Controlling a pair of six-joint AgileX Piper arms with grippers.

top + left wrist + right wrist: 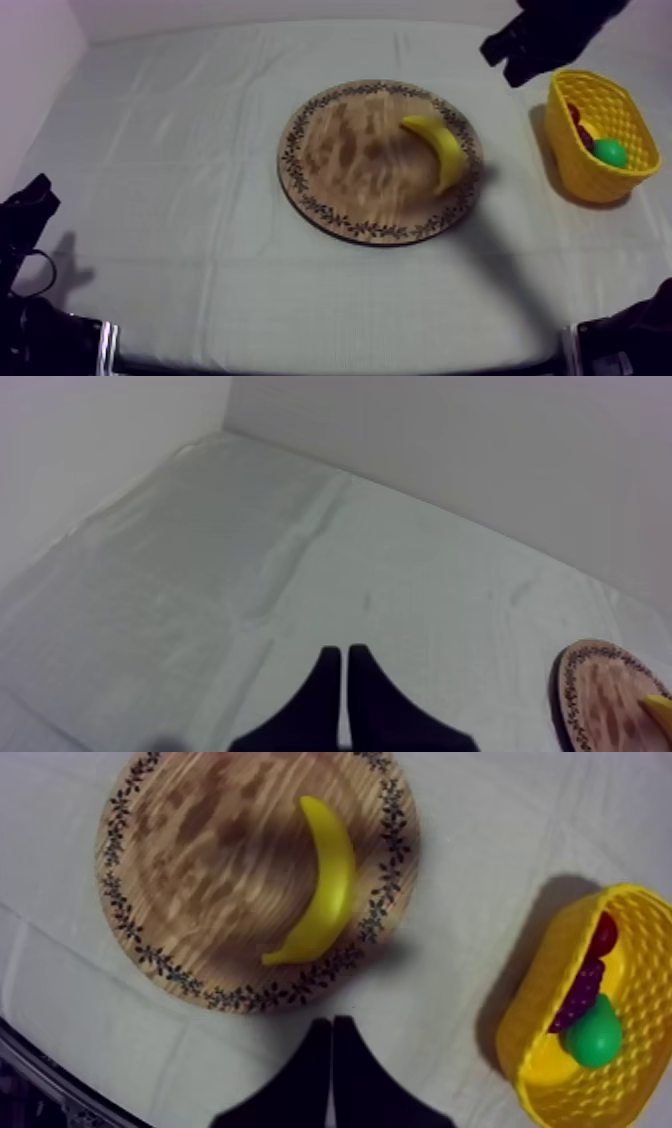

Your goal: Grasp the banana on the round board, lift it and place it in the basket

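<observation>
Banana (pixel 440 150): plain yellow, smooth, a curved crescent, thick in the middle and narrowing to both ends.
Banana's place: lying flat on the board (pixel 340 160), on the side towards the basket (pixel 600 140), its bend following the patterned rim and one tip reaching the leaf pattern. Nothing is touching it.
Board: round, wood grain, a dark leaf pattern round the edge, lying near the middle of the surface (pixel 200 300).
Basket: yellow lattice, standing on the cloth (pixel 180 150) apart from the board, well over to the right. Inside are a green pear (pixel 592 1037), dark grapes (pixel 580 992) and a small red fruit (pixel 603 935).
Right end effector (pixel 332 1024): fingers pressed together into a narrow wedge, gripping nothing, up in the air beside the board's rim on the basket side.
Left end effector (pixel 344 654): fingers pressed together, gripping nothing, over bare cloth at the left of the surface, away from the board.
Edges: pale wall (pixel 450 436) along the back and left side. The basket stands close to the right edge.
Open room: a bare strip of cloth between board and basket, and a wide bare stretch left of the board.
</observation>
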